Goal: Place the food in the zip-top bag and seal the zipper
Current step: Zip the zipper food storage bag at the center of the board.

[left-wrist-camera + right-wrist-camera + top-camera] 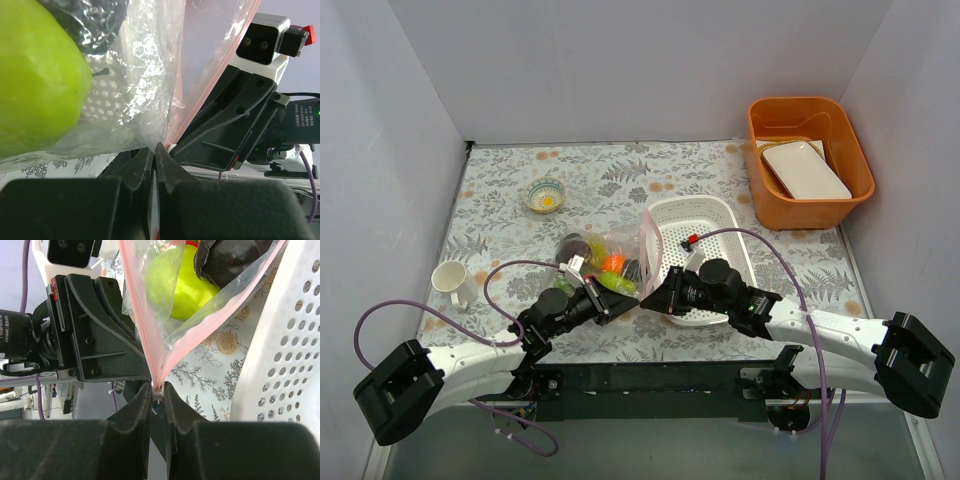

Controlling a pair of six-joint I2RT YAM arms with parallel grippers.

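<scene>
The clear zip-top bag [608, 258] lies left of the white basket and holds several fruits: a green pear [35, 80], an orange piece [612, 264] and a dark fruit [235, 260]. My left gripper [155, 150] is shut on the bag's near corner, just below the crinkled plastic [145, 75]. My right gripper [158, 389] is shut on the pink zipper [145, 330] at its near end, with a small white piece between the jaws. Above these jaws the two pink strips spread apart in a V. In the top view the left gripper [611, 301] and the right gripper [655, 296] almost touch.
The white perforated basket [710, 215] stands just right of the bag, close to my right gripper. An orange tub [767, 195] with a white plate sits at the back right. A small bowl [546, 194] and a white mug [453, 283] are on the left.
</scene>
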